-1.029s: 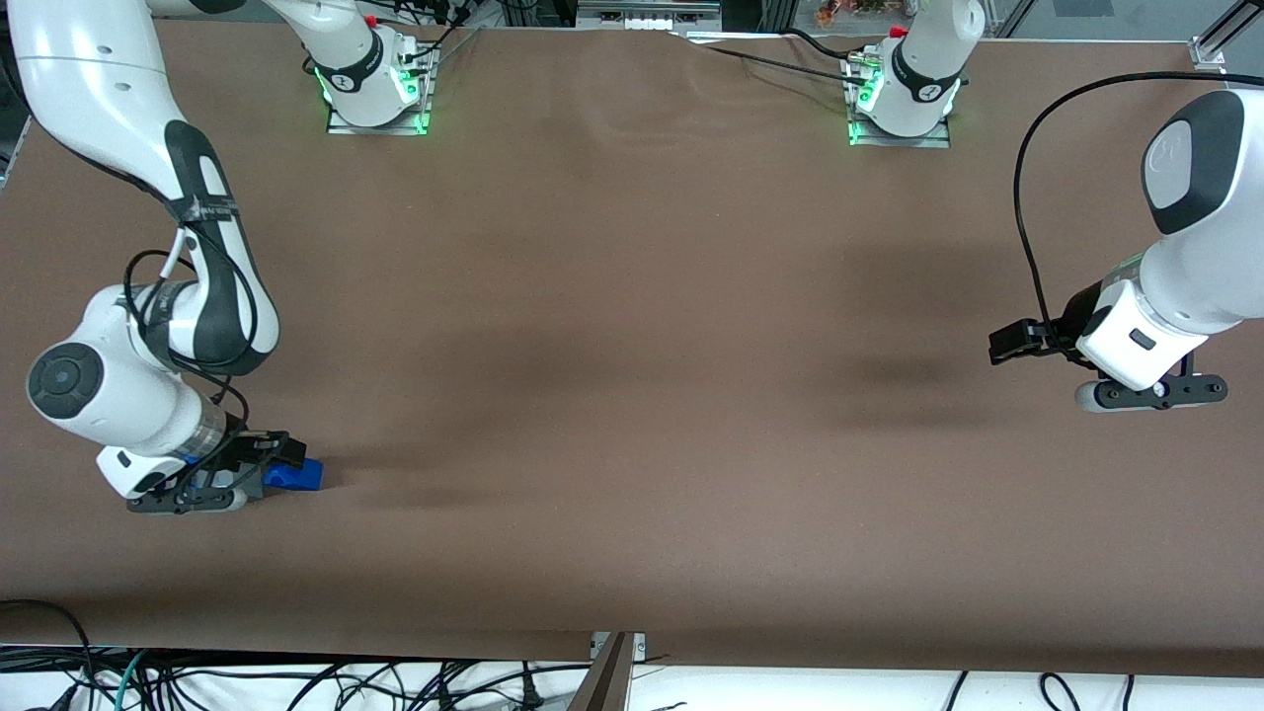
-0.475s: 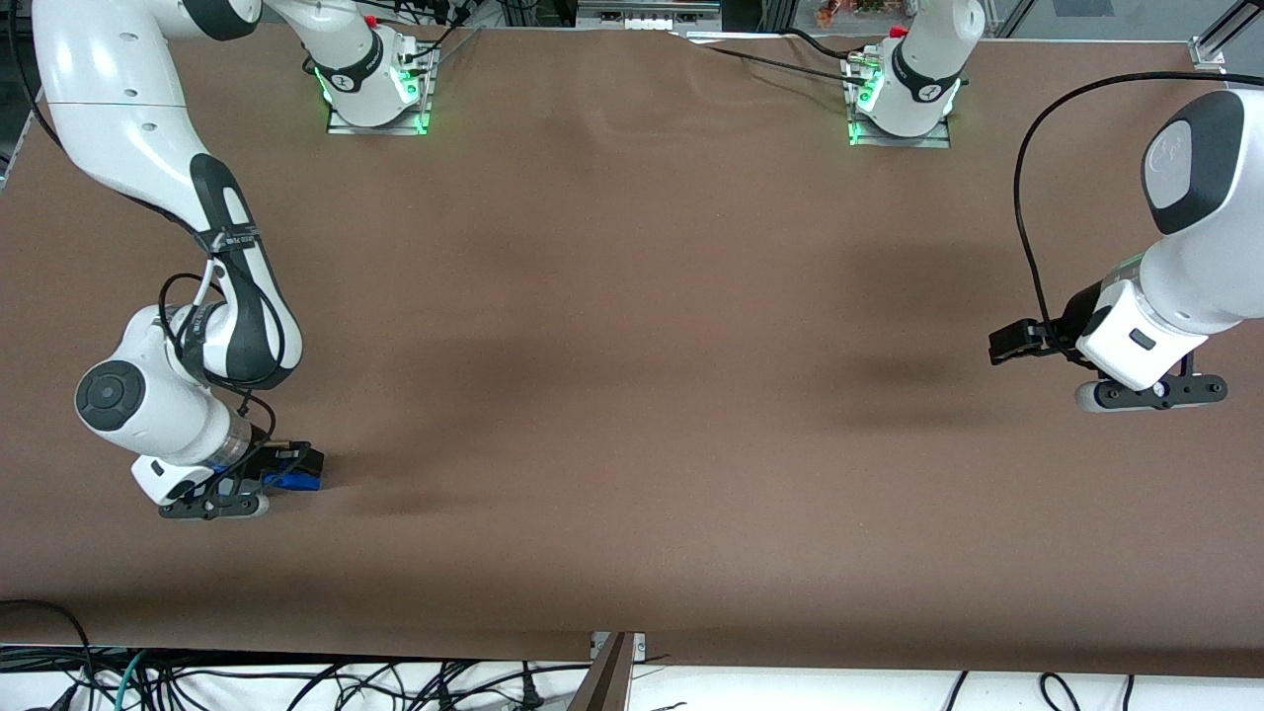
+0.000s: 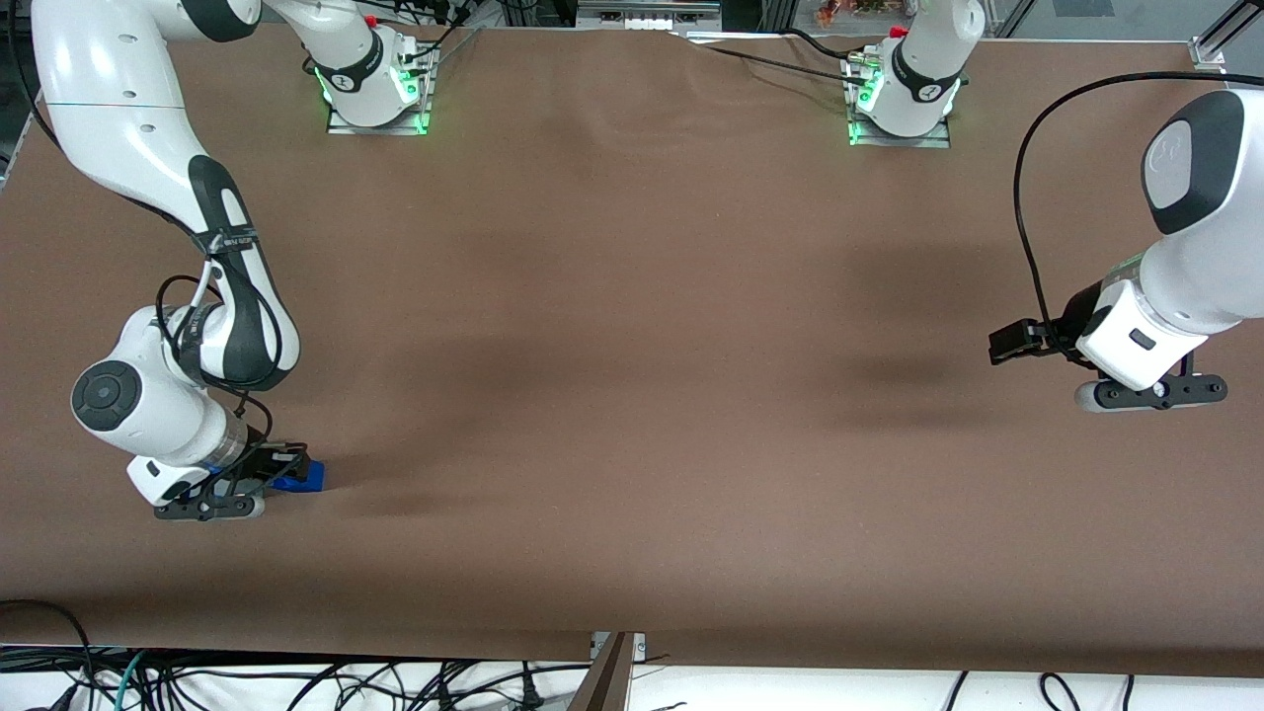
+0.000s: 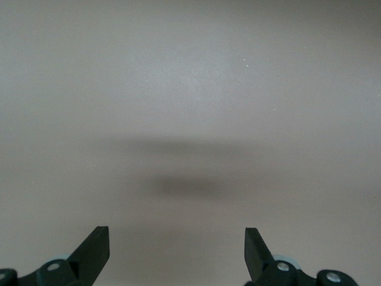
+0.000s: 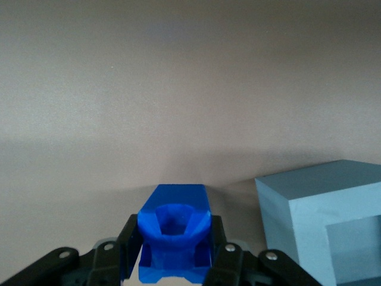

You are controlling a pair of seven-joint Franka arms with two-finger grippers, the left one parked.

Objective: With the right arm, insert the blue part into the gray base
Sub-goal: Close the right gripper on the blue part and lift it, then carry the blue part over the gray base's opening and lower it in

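The gripper (image 3: 281, 469) of the right arm (image 3: 148, 197) is seen at the lower left of the front view, low over the brown table (image 3: 632, 346); its fingers (image 5: 128, 253) are pressed against the sides of the blue part (image 5: 174, 229), which is pinched between them; the gray base (image 5: 324, 226) is shown just beside the blue part in the wrist view, apart from it, its square recess visible.

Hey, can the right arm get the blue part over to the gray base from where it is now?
Probably yes: the pincer is shut on the blue part, the gray base sits right beside it, and nothing lies between them.
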